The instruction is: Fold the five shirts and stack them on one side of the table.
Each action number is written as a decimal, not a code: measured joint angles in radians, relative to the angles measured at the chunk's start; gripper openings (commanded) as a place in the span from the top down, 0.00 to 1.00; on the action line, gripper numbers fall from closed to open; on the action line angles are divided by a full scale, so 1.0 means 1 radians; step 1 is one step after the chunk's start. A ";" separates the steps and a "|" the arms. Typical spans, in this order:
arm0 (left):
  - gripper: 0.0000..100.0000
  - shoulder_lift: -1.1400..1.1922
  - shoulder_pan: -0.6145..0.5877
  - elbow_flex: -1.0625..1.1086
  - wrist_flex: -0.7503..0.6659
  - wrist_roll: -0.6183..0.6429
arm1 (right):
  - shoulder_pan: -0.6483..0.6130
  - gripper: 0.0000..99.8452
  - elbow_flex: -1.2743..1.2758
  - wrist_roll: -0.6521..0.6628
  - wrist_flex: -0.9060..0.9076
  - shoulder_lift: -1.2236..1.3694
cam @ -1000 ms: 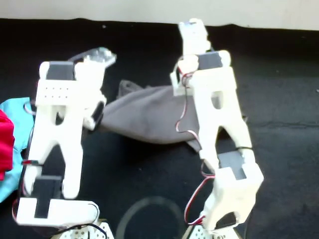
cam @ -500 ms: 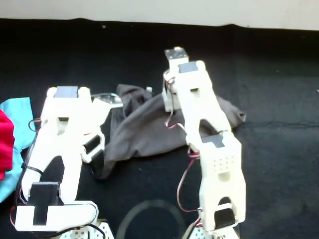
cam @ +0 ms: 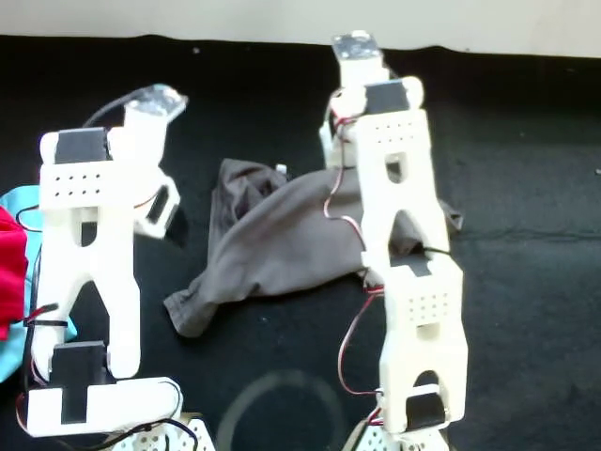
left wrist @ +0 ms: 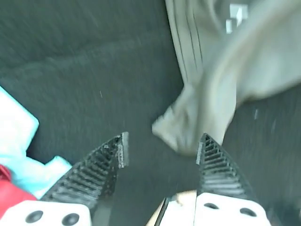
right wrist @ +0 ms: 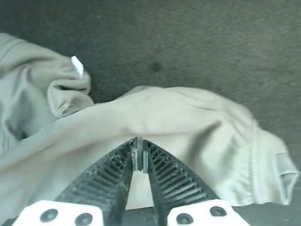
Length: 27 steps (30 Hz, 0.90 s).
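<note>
**Left jaws off the grey shirt, right jaws closed above it**

Since half a second before, the left jaws [cam: 89, 244] had opened and let go of the grey shirt [cam: 272, 244], and the shirt's near-left edge had dropped into a crumpled lobe on the black worktop [cam: 526, 282]. The right arm [cam: 399, 207] had shifted a little toward the far side.

The left jaws stood wide apart with nothing between them, above bare worktop. In the left wrist view a drooping corner of the grey shirt [left wrist: 211, 84] lay just beyond the tips, close to one of them and apart from the other.

The right jaws were closed with nothing between them above the grey shirt [right wrist: 188, 122], and the cloth spread out to both sides beneath them. The shirt lay rumpled in the middle of the worktop, between the two arms and partly under the right one.

At the left edge of the worktop lay a turquoise shirt [cam: 19, 202] with a red shirt [cam: 9, 272] on top of it, well apart from the grey one.
</note>
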 measured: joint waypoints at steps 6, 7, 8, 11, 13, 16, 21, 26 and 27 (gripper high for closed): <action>0.76 0.203 0.063 -0.077 -0.158 0.173 | -0.023 0.84 0.120 0.075 0.005 -0.086; 0.76 0.256 0.069 -0.109 -0.175 0.196 | -0.037 0.81 0.132 0.078 0.005 -0.084; 0.76 0.308 0.075 -0.147 -0.186 0.218 | -0.048 0.79 0.135 0.078 0.005 -0.083; 0.76 0.479 0.094 -0.298 -0.193 0.279 | -0.058 0.79 0.135 0.078 0.005 -0.086; 0.76 0.592 0.107 -0.413 -0.193 0.308 | -0.058 0.79 0.140 0.078 0.005 -0.084; 0.76 0.761 0.124 -0.588 -0.195 0.354 | -0.057 0.79 0.143 0.078 0.005 -0.084; 0.77 0.990 0.137 -0.848 -0.195 0.393 | -0.060 0.79 0.143 0.078 -0.014 -0.041; 1.00 1.134 0.147 -1.030 -0.137 0.396 | -0.060 0.79 0.143 0.078 -0.057 0.015; 0.97 1.148 0.149 -1.065 -0.110 0.396 | -0.060 0.79 0.143 0.078 -0.064 0.023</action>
